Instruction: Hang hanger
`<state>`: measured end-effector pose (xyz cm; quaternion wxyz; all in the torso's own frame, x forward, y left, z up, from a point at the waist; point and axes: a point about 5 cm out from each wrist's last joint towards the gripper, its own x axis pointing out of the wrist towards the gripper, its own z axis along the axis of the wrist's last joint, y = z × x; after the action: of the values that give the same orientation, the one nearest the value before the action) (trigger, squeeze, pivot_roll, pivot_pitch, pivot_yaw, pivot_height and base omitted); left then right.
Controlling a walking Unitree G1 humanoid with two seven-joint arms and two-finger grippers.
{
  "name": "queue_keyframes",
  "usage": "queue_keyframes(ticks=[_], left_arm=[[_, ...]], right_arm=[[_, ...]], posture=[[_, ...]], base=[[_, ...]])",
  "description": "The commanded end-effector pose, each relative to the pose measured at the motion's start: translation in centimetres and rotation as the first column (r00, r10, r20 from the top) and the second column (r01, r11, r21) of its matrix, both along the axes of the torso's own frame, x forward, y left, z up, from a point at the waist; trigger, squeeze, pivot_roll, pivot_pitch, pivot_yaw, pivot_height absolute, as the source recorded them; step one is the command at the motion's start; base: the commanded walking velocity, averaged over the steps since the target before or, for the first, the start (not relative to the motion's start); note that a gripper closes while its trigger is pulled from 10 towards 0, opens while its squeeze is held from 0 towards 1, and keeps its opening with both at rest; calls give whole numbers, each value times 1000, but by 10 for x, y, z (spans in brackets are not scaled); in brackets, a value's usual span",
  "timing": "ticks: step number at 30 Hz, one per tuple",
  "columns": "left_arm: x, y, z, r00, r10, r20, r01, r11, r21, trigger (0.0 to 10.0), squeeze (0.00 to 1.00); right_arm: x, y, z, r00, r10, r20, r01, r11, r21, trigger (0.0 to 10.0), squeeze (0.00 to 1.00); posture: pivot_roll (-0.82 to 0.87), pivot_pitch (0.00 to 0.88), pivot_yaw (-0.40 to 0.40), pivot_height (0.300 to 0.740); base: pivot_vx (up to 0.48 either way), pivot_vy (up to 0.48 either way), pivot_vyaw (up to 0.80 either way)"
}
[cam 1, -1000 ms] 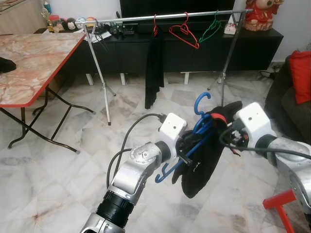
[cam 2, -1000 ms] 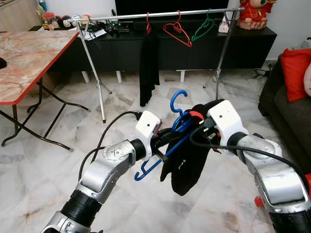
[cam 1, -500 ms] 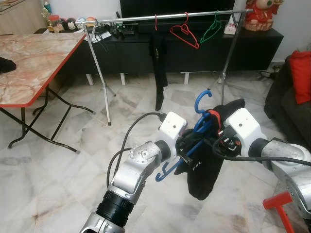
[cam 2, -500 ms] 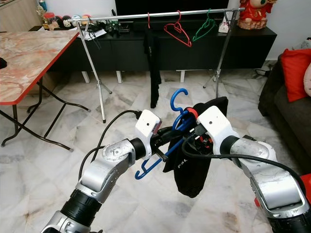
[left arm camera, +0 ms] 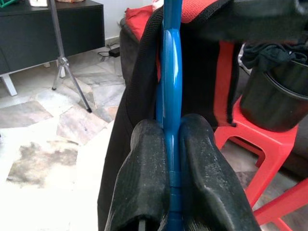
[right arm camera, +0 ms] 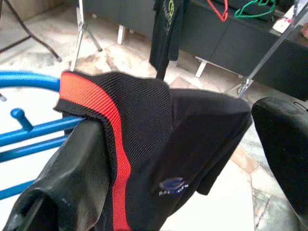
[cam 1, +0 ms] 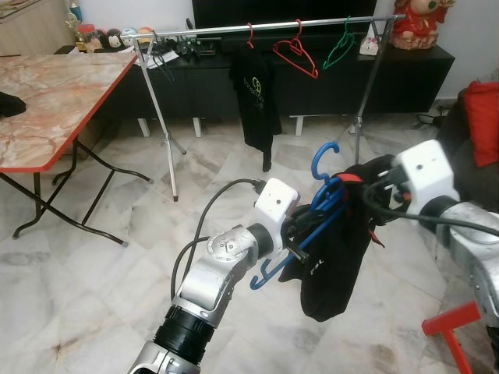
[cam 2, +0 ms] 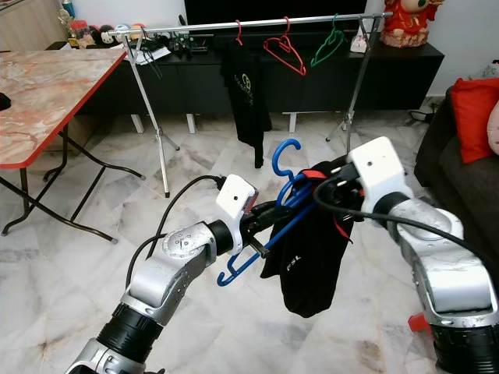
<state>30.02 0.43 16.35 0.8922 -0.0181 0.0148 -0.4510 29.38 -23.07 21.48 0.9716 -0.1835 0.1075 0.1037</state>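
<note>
A blue hanger [left arm camera: 172,72] is held out in front of me, its hook [cam 2: 274,160] pointing up. My left gripper [cam 1: 300,234] is shut on the hanger's arm. A black garment with a red collar band [cam 1: 331,265] drapes over the hanger. My right gripper [cam 2: 331,183] is at the garment's collar with its fingers wide apart, and the red-edged cloth [right arm camera: 115,134] lies over one finger [right arm camera: 62,183]. The silver clothes rail [cam 1: 265,27] stands a few steps ahead. It carries a black T-shirt [cam 1: 256,93], an empty red hanger [cam 1: 296,54] and a green hanger [cam 1: 339,51].
A marble-topped folding table [cam 1: 54,101] stands on my left. A black TV cabinet [cam 1: 405,78] runs behind the rail. On my right is a dark sofa with a red cushion [cam 1: 483,117], with a red stool [cam 1: 456,327] near my right arm. A black bucket [left arm camera: 274,96] sits on the stool.
My right arm has drawn back to the right and upward. The black T-shirt on the rail has swung round to face me. My left gripper holds steady.
</note>
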Motion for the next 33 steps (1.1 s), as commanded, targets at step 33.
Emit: queue_keyframes(ticks=[33], left_arm=[[-18,39,-1,929,-370,14,364,919,154,10000,0]], right_arm=[[-30,-20,26,923,381,42,-378,923,-70,10000,0]], posture=[[-198,0,4,740]], base=[[0,0,0]])
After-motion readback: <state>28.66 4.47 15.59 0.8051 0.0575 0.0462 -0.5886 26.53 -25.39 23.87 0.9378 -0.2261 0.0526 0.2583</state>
